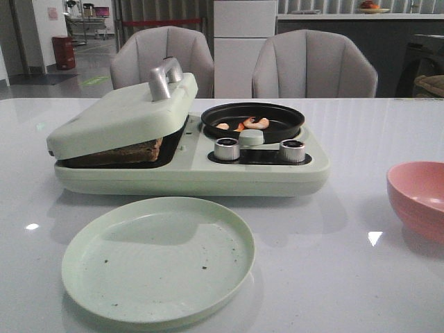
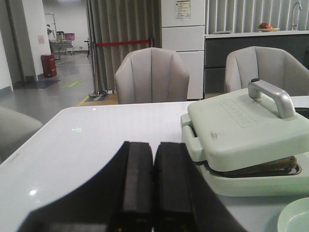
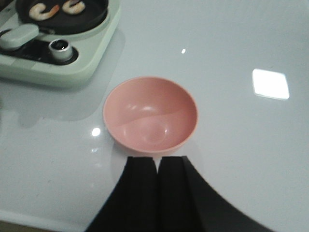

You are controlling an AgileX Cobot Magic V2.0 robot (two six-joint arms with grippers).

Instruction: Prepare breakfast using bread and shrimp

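Both sets of jaws are closed and empty; bread [image 1: 118,153], apparently toasted, sits under the lid [image 1: 125,114].

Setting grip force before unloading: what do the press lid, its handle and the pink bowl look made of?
Lid: matte pale-green surface, likely plastic or painted metal; uniform, no shine. Handle: brushed silver metal, bright highlights. Pink bowl: smooth satin plastic or melamine, soft reflections.

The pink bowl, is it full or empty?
Empty: the pink bowl shows only bare inner surface, and the shrimp lie in the black pan.
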